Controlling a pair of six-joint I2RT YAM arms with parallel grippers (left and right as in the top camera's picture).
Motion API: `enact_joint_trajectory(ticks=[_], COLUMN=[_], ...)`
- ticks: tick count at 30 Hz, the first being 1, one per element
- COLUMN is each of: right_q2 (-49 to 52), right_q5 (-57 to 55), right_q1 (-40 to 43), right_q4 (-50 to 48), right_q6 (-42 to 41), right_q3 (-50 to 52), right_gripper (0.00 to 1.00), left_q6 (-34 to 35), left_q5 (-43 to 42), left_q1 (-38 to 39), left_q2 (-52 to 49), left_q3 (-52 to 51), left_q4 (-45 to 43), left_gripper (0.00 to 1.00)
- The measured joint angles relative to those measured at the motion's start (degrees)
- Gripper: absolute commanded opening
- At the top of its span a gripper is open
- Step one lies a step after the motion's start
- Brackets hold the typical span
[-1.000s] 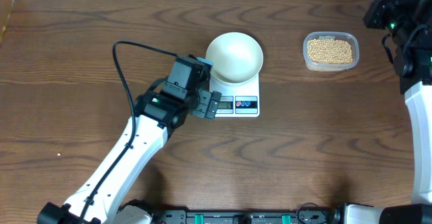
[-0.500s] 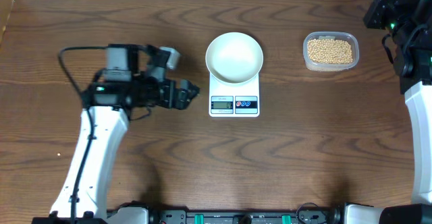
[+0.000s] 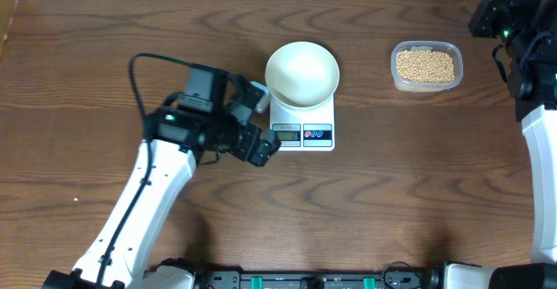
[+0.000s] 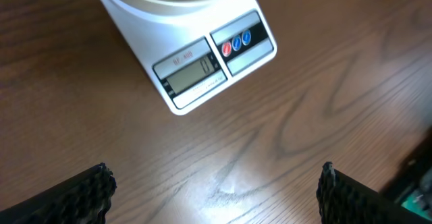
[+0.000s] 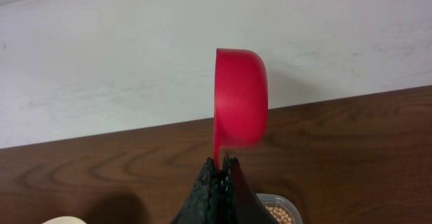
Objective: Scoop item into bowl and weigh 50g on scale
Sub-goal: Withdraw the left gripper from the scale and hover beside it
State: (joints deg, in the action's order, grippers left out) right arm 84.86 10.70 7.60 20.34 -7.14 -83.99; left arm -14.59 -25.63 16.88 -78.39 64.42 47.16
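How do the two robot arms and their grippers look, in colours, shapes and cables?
Left arm: long white link, black wrist block with a small green light, a black cable looping above it. Left gripper: black fingers with ribbed pads. Right arm: white link, black upper joints with a green light. Right gripper: black, textured fingers.

White arms (image 3: 148,193), black wrists, looping black cable (image 3: 137,80)

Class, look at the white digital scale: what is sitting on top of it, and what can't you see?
A white bowl sits on the scale, and it looks empty. It covers the weighing platform; only the front strip with the display and red and blue buttons shows.
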Motion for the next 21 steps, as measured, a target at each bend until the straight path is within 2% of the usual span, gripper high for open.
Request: enact_joint_trajectory(ticks=[6,13,21], right_q2=[0.0,0.0,0.0], right_q5=[0.0,0.0,0.0], right_q1=[0.0,0.0,0.0], right_q4=[0.0,0.0,0.0], right_q6=[0.0,0.0,0.0], right_q3=[0.0,0.0,0.0], right_gripper=[0.01,0.01,0.01], left_q6=[0.83,10.19,13.6], left_q5=[5.25,10.67,13.0], left_q1=[3.41,4.0,9.29], left_q2=[0.0,-0.04,-0.04], left_q3=[-0.33,-2.08,-4.11], left_q4=[0.39,3.06,1.16], left_gripper=[0.98,0.98,0.98])
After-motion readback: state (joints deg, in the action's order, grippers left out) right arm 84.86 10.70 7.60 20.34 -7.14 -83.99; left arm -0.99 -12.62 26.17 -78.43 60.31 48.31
